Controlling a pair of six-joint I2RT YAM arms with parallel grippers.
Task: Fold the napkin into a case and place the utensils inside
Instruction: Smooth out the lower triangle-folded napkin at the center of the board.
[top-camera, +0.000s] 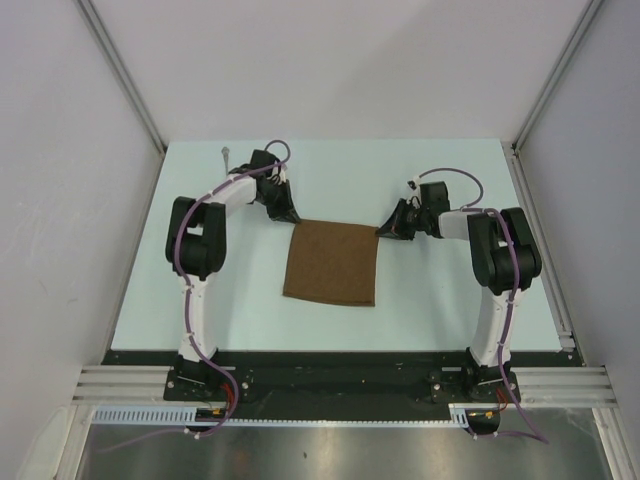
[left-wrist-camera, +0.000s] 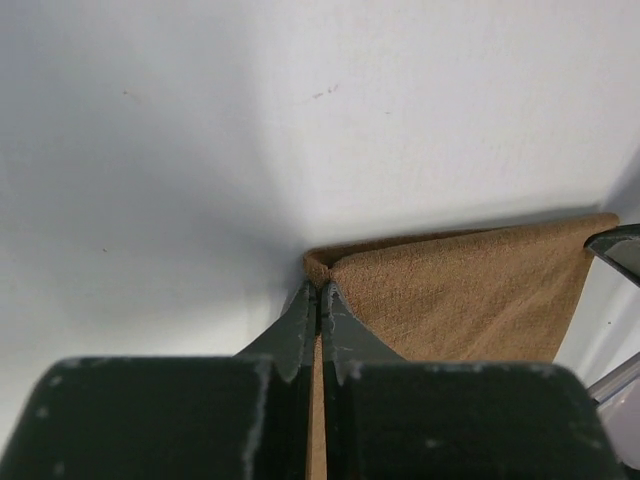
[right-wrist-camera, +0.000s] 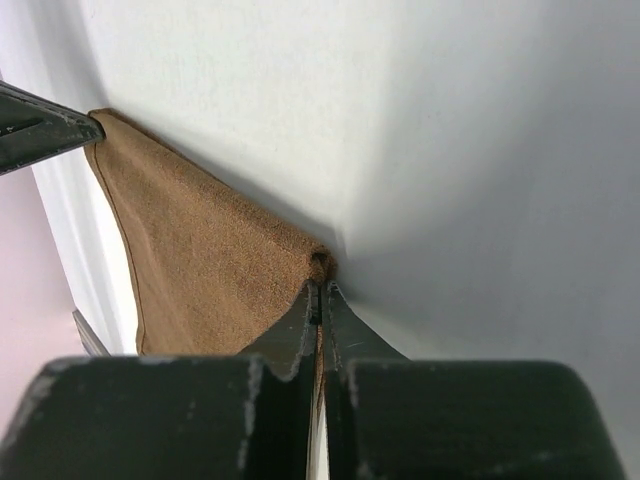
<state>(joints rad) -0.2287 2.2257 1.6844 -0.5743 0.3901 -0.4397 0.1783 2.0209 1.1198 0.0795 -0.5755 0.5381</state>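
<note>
Arm bases at near edge of worktop (top-camera: 430, 300), top view. Brown napkin (top-camera: 331, 263) lies flat at centre, between both arms. Its far-left corner is met by left end effector (top-camera: 285, 212), its far-right corner by right end effector (top-camera: 388, 229), presumably so the far edge can be carried over for a first fold. Left wrist view: fingers clenched on the cloth corner, which puckers at the tips. Right wrist view: fingers likewise pinched shut on the opposite corner, the cloth running off toward the other arm's tip.
</note>
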